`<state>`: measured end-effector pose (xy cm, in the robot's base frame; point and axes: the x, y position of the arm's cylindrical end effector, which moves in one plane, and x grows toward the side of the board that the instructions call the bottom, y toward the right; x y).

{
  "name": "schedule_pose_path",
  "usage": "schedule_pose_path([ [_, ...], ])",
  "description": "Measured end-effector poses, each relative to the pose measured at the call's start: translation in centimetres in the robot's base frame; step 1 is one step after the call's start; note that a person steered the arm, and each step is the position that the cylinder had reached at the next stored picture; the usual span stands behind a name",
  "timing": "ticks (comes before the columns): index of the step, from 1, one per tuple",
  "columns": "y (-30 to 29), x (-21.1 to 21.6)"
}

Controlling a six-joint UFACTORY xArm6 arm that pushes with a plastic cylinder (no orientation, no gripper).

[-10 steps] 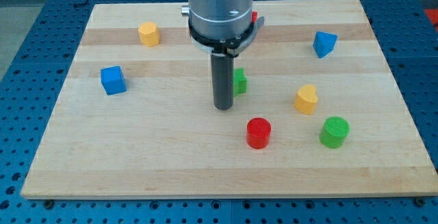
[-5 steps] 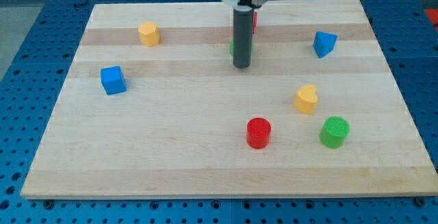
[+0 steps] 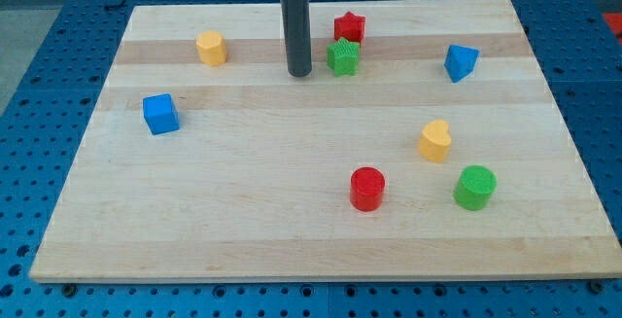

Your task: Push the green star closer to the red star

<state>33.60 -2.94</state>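
The green star point(image 3: 342, 57) lies near the view's top, just below the red star point(image 3: 349, 27), and the two nearly touch. My tip point(image 3: 298, 71) rests on the board a short way to the left of the green star, apart from it. The rod rises straight up out of the view's top.
A yellow block point(image 3: 211, 48) lies at the upper left and a blue cube point(image 3: 160, 114) at the left. A blue triangular block point(image 3: 461, 61) is at the upper right. A yellow block point(image 3: 435, 140), a red cylinder point(image 3: 367, 188) and a green cylinder point(image 3: 475, 187) lie lower right.
The green star has been pushed up the board from the middle to just below the red star. My tip moved up with it, then drew off to the star's left.
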Motion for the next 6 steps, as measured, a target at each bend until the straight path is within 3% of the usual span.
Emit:
schedule_pose_path([
  [6,2.4,-1.4],
])
